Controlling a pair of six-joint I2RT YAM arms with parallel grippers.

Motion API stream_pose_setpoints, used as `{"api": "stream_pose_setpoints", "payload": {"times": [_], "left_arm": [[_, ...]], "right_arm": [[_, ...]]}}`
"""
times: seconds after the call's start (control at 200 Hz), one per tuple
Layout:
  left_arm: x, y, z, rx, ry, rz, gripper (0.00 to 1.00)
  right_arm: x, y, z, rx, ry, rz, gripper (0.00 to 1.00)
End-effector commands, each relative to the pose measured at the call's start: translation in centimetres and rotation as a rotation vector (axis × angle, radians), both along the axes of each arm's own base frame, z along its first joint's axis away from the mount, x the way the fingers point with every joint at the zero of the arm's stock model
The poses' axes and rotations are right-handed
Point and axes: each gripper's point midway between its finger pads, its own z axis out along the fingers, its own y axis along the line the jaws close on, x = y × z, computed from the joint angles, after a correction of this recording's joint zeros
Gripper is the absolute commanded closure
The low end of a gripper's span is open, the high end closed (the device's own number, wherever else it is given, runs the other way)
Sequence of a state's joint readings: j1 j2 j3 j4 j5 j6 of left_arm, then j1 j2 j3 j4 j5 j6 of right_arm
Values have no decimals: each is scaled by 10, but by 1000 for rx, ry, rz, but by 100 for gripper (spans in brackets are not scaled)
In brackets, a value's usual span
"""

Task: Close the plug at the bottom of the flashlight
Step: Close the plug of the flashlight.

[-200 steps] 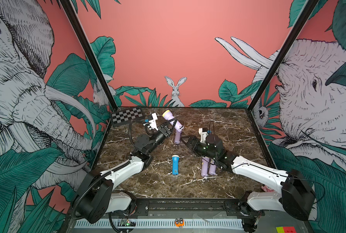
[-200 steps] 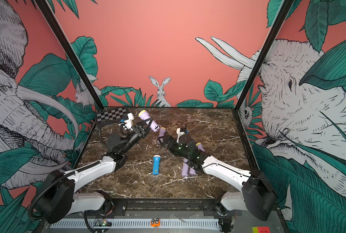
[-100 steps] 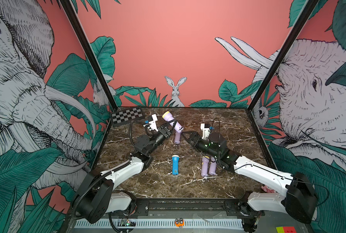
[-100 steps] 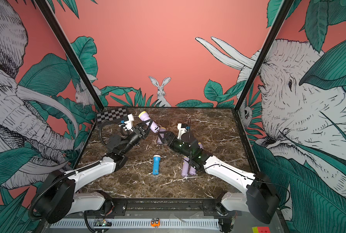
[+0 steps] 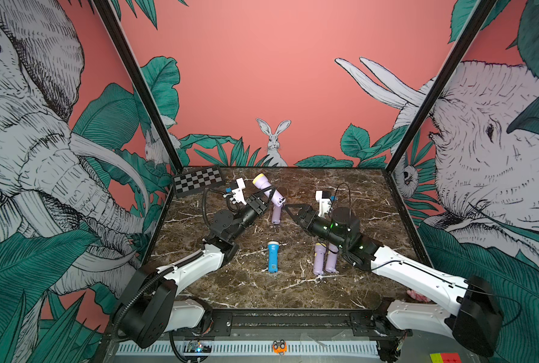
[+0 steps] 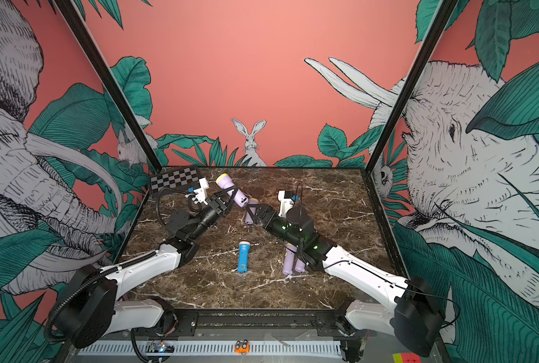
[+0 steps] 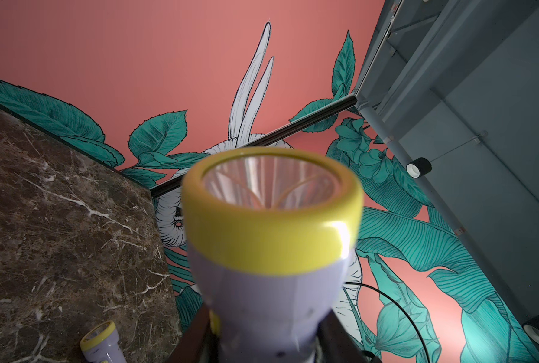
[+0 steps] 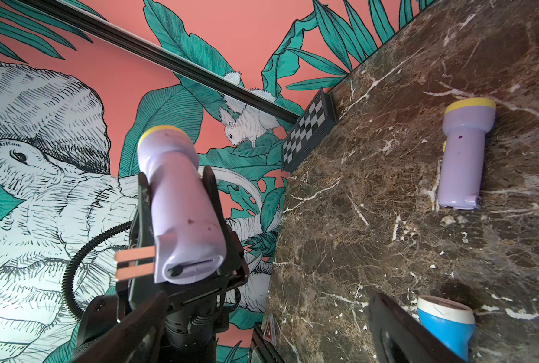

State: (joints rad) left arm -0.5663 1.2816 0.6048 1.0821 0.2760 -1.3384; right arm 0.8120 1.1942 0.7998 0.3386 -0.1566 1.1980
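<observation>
Your left arm reaches in from the front-left of the table (image 5: 371,201), elbow low and wrist raised. The left hand (image 5: 265,198) is clamped on the barrel of the purple flashlight (image 5: 261,183). The flashlight is off the table and tilted, yellow head up toward the back and bottom end down toward the middle. In the left wrist view the head and clear lens fill the lower middle of the frame, blurred.

The right wrist view shows the plug (image 8: 135,262). Two copper prongs stick out sideways from the bottom end, not folded in.

Your right arm stretches from the front-right toward the middle, forearm well above the table. The right hand (image 5: 288,210) is spread wide and holds nothing. Its tips sit just beside the flashlight's bottom end; can't tell whether they touch.

On the table:
- A spare purple flashlight (image 5: 276,215) lies under the held one.
- A blue flashlight (image 5: 272,256) lies nearer the front, between the two arms.
- A pair of purple flashlights (image 5: 319,261) lies side by side, partly hidden by the right forearm.
- A checkerboard (image 5: 199,181) sits at the back-left corner.
</observation>
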Motion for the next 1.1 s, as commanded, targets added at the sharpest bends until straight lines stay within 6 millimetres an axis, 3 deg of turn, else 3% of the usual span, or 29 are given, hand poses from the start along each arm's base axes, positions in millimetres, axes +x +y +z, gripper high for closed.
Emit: {"api": "stream_pose_setpoints", "payload": {"times": [0.0,0.18,0.565,0.675,0.805,1.095], "left_arm": [[-7,5,18,-31,-50,1,100],[-8,4,21,-38,-57,-8,100],[-9,6,17,-44,-50,-4,100],[-8,8,20,-64,-51,2,100],[-6,13,27,-165,-42,-1,100],[-7,17,38,-226,-60,-1,100]], "right_arm": [[3,6,22,27,-53,8,1],[8,13,17,36,-38,10,1],[9,10,28,31,-64,-4,1],[12,10,22,17,-58,-19,1],[16,12,18,121,-49,-28,1],[13,18,54,300,-168,13,1]]}}
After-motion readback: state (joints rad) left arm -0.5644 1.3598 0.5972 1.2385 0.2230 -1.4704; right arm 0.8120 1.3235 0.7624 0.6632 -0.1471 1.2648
